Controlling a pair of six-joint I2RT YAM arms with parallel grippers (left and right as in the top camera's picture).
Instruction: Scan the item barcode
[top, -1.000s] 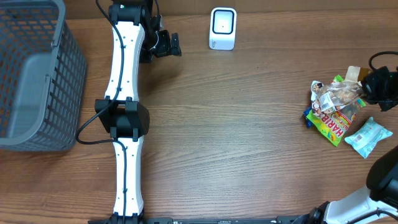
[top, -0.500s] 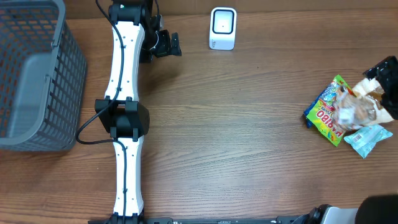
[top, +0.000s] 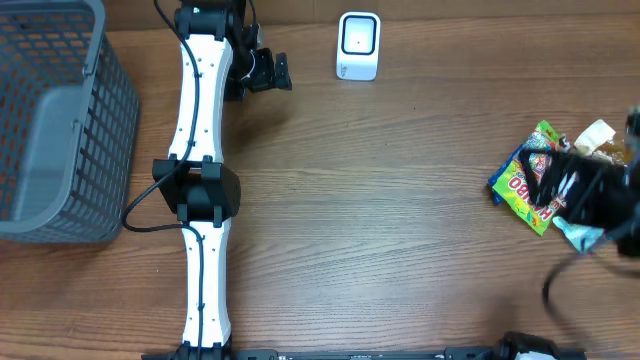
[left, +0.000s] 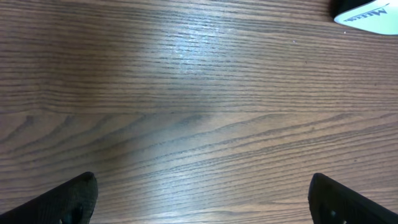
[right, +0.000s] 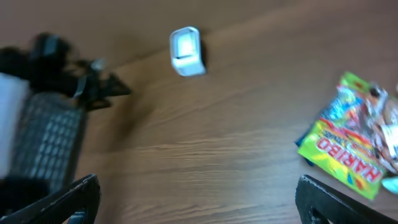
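Observation:
The white barcode scanner (top: 358, 45) stands at the back middle of the table, also visible as the scanner (right: 186, 50) in the right wrist view. The items lie in a pile at the right edge: a green Haribo bag (top: 522, 180), a light-blue packet (top: 580, 236) and a beige packet (top: 597, 134). My right arm (top: 585, 190) is a dark blur over that pile and hides part of it. My right gripper (right: 199, 205) is open with nothing between its fingers, and the Haribo bag (right: 348, 149) lies ahead to its right. My left gripper (top: 268, 72) rests open near the scanner, holding nothing.
A grey mesh basket (top: 50, 120) fills the left side of the table. My left arm (top: 200, 190) stretches from the front edge to the back. The left wrist view shows bare wood and the scanner's corner (left: 367, 12) at top right.
My right gripper opened and let a clear snack packet drop onto the Haribo bag. The right arm then swung over the pile. My left arm has not moved.

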